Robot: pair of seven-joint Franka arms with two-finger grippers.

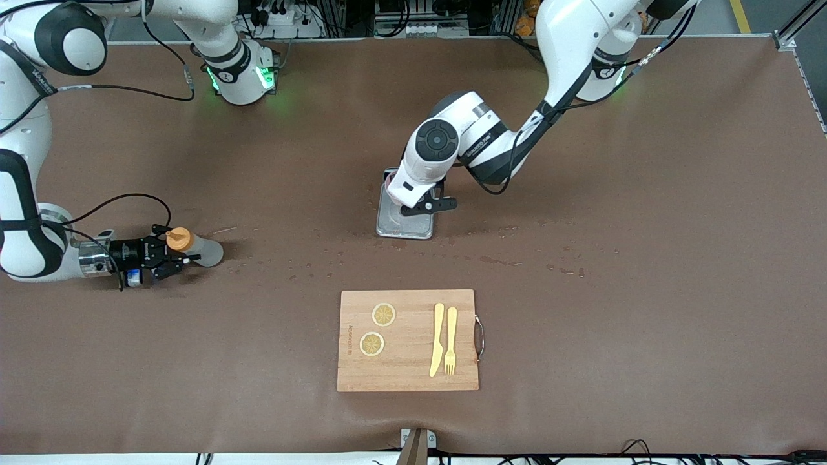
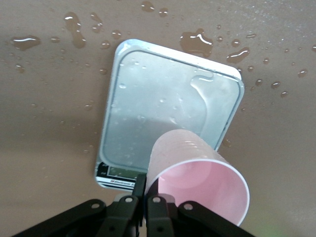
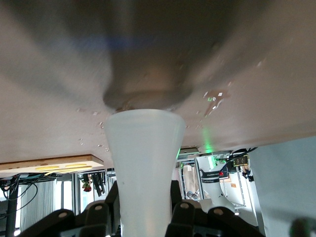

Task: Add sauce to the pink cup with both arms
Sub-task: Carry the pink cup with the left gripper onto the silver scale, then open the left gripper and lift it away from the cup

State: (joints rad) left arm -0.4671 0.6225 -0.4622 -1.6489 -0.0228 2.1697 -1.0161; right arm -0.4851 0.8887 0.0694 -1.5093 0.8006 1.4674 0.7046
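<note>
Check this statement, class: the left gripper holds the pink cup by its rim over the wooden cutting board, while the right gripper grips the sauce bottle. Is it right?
One detail is wrong. The left gripper holds the pink cup over the grey scale tray, not the wooden cutting board, as the left wrist view shows. The rest stands: the right gripper grips the sauce bottle.

Pink cup [image 2: 200, 180] hidden by left arm in front view; sauce [image 3: 143, 163] nozzle unseen in right wrist view.

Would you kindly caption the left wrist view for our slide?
Left end effector pinching the pink cup's rim, held over the wet grey scale tray.
</note>
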